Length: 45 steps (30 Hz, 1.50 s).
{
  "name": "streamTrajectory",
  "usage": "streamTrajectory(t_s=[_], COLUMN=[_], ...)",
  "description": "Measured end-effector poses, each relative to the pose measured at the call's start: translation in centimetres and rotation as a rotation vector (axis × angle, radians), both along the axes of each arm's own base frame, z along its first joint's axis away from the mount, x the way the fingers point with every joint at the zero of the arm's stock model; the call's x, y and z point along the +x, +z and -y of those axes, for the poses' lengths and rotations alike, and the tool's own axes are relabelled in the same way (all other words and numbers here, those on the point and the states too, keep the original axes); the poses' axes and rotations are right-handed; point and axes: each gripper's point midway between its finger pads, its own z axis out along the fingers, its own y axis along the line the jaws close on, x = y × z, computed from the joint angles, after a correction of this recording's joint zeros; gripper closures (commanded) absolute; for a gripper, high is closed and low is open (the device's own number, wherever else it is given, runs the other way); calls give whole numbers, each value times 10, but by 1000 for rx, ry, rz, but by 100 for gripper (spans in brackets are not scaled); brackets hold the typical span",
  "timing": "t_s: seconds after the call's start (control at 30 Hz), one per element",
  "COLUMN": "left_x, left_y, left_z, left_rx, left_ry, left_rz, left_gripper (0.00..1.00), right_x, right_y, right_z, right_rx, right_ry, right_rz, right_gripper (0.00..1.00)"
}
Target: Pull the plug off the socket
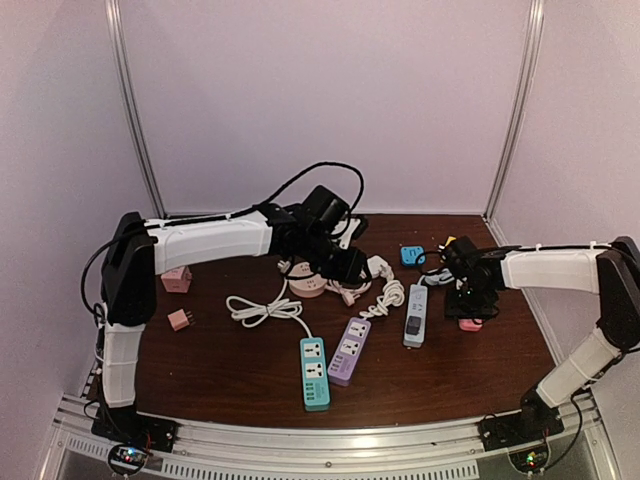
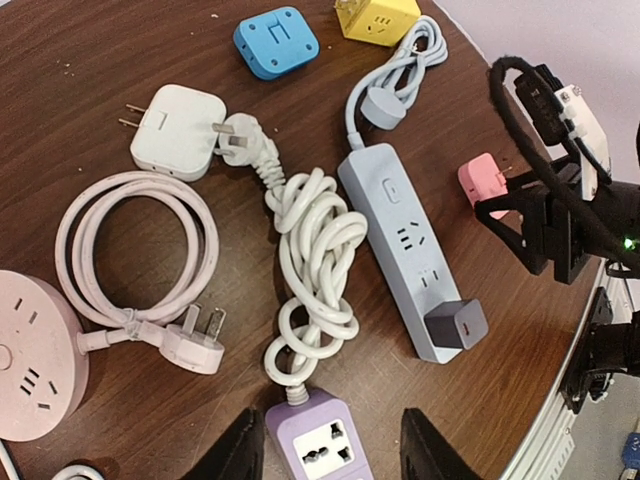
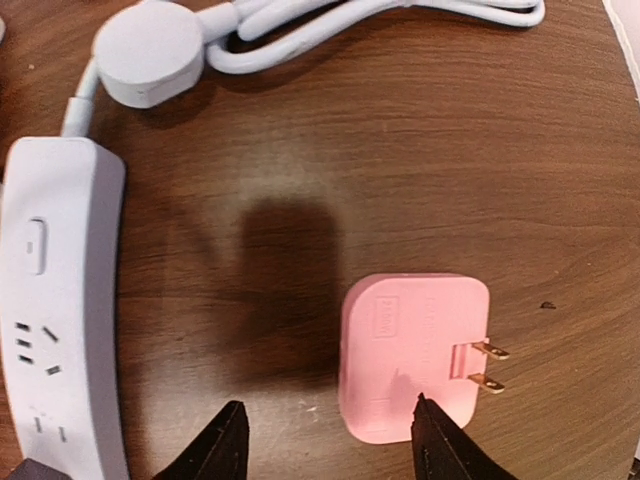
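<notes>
A pink two-prong plug [image 3: 410, 350] lies flat on the brown table, free of any socket, just right of the pale blue power strip [image 3: 60, 300]. My right gripper [image 3: 330, 445] hovers over it, open, its right fingertip above the plug's near edge and nothing between the jaws. From above, the pink plug [image 1: 470, 324] sits under that gripper [image 1: 468, 305]. A dark grey charger cube [image 2: 455, 322] is still plugged into the near end of the pale blue strip [image 2: 400, 240]. My left gripper [image 2: 335, 450] hangs open and empty, well above the purple strip [image 2: 315, 440].
A knotted white cable [image 2: 310, 270] runs from the purple strip. A round pink socket [image 2: 35, 355] with a looped cord, a white adapter [image 2: 178, 130], a blue cube [image 2: 276, 42] and a yellow one [image 2: 377, 17] lie nearby. A teal strip [image 1: 314, 372] lies near the front; two pink adapters [image 1: 176, 279] lie at the left.
</notes>
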Motion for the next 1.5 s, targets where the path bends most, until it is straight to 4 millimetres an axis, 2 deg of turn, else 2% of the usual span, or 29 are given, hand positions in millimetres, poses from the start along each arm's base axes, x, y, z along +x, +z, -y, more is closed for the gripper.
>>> streamTrajectory(t_s=[0.1, 0.17, 0.3, 0.47, 0.63, 0.83, 1.07, 1.23, 1.43, 1.5], left_x=[0, -1, -7, -20, -33, -23, -10, 0, 12, 14], left_y=[0, 0, 3, 14, 8, 6, 5, -4, -3, -1], left_z=[0, 1, 6, 32, 44, 38, 29, 8, -13, -15], left_rx=[0, -3, -6, -31, -23, -3, 8, 44, 63, 66], left_ry=[-1, 0, 2, -18, -22, 29, 72, 114, 148, 145], left_rz=[-1, -4, -9, 12, -3, 4, 14, 9, 18, 28], left_gripper=[53, 53, 53, 53, 53, 53, 53, 53, 53, 53], right_x=[4, 8, 16, 15, 2, -17, -29, -22, 6, 11], right_y=[7, 12, 15, 9, -7, -24, -26, -25, -21, -20], right_z=[-12, -22, -40, -55, -56, -56, -89, -116, -163, -172], right_rx=[67, 117, 219, 300, 321, 321, 342, 394, 494, 524], right_ry=[18, 30, 52, 71, 77, 81, 150, 174, 218, 224], right_rz=[29, 53, 83, 72, 35, -8, -13, -1, 18, 24], right_gripper=[41, 44, 56, 61, 64, 66, 67, 67, 66, 66])
